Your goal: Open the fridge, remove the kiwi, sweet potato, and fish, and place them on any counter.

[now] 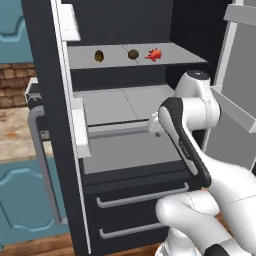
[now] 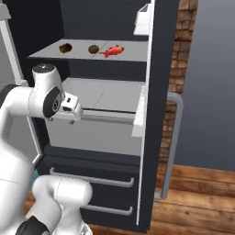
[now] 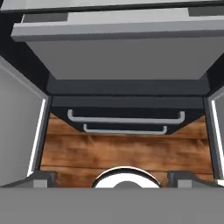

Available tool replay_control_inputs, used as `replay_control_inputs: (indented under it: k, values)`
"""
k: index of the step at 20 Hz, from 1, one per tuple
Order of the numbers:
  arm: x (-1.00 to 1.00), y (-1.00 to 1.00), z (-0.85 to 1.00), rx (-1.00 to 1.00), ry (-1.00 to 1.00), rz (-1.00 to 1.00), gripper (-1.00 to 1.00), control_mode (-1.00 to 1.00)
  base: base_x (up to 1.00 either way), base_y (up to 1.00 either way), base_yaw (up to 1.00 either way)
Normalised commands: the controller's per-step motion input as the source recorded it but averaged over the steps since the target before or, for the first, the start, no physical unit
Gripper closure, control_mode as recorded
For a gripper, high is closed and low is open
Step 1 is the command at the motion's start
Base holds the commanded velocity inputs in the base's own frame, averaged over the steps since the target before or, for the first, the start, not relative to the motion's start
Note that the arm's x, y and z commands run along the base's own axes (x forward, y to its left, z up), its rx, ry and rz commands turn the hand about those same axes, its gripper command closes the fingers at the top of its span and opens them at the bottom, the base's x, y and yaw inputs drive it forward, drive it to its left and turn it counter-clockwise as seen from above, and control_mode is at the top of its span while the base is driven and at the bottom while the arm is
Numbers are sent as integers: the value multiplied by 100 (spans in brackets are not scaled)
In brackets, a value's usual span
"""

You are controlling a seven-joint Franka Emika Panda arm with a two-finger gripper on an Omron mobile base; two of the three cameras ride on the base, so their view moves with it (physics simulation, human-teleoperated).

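Black doors of the fridge (image 1: pixel 47 125) are standing swung wide, so the opening step looks done. On the upper grey shelf (image 1: pixel 175 55) the sweet potato (image 1: pixel 99 55) is lying far left, the kiwi (image 1: pixel 133 54) in the middle, and the red fish (image 1: pixel 154 54) just right of it, all untouched. The gripper (image 3: pixel 112 177) is hanging below that shelf, pointing down at the drawers (image 3: pixel 125 120), its fingers spread apart and holding nothing, probably ready for a first pick.

- Legible text, labels, brands, numbers, signs: none found in any view.
- Fridge (image 1: pixel 125 165) doors, shelves and drawer fronts: plain surfaces, no markings.
- Robot arm (image 1: pixel 187 142): a faint dark mark on the link, too blurred to read.
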Motion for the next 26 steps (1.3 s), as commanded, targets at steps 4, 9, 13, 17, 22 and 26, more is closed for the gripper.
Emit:
replay_control_inputs:
  k: [4, 9, 13, 17, 22, 26]
  values:
    - [0, 0, 0, 0, 0, 0, -100, 100, 100, 11, 0]
    - [0, 0, 0, 0, 0, 0, -100, 100, 100, 10, 0]
    - [-21, 0, 28, -1, -16, 0, -100, -100, 31, 3, 0]
    - [-54, -11, 99, -2, -42, -2, -100, -100, 0, 0, 0]
    - [33, -13, 77, 0, -18, -6, -100, -100, 0, 0, 0]
    - [52, -41, 80, 0, -22, -14, -100, -100, 0, 0, 0]
